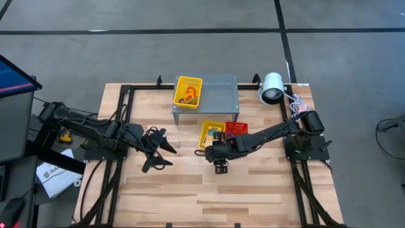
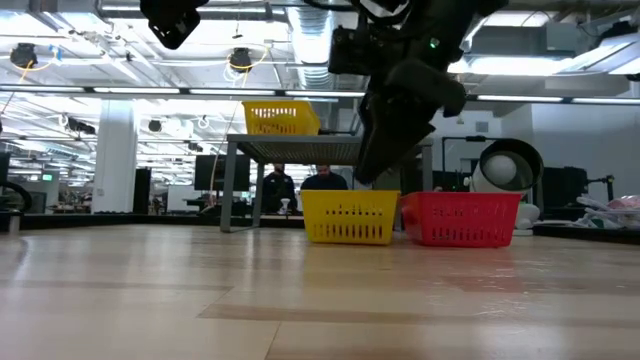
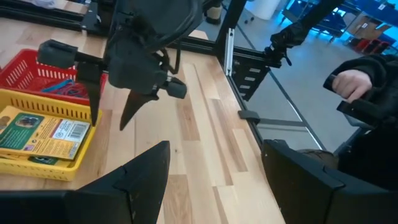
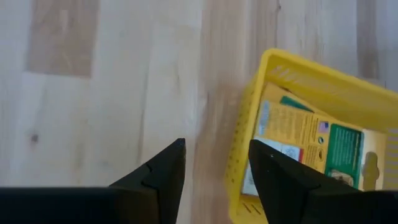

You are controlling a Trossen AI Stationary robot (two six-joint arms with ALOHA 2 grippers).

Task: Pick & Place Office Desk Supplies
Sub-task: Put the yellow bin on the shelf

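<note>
Right gripper (image 4: 214, 165), jaws parted and empty, is hovering at the yellow basket's (image 4: 245, 124) 6 o'clock rim; we're lining up on the card boxes (image 4: 298, 140). Left gripper (image 1: 158, 149) is idling, jaws released.

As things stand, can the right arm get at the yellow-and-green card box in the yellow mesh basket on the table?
Probably yes. The right gripper hangs open and empty above the near wall of the yellow mesh basket, and the yellow-and-green card box lies uncovered inside with nothing between them.
</note>
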